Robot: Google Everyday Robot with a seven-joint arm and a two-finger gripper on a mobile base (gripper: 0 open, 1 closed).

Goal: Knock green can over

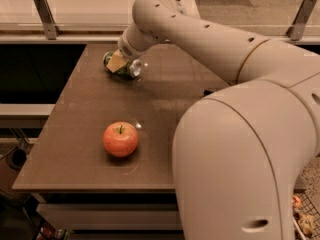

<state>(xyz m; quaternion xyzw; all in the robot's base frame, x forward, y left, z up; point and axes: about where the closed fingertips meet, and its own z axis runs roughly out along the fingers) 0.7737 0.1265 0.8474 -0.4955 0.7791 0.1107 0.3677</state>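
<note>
The green can [126, 67] lies on its side near the far left of the brown table [75, 134], its silver top [135, 69] pointing right. My gripper [117, 61] is right over the can, its pale tip covering the can's middle. The can's green body shows on both sides of the tip. The white arm reaches in from the right and fills the right half of the view.
A red apple [120, 139] stands on the near left part of the table. A dark object [208, 91] at mid right is almost wholly hidden by the arm. A pale ledge with metal posts [45, 16] runs behind the table.
</note>
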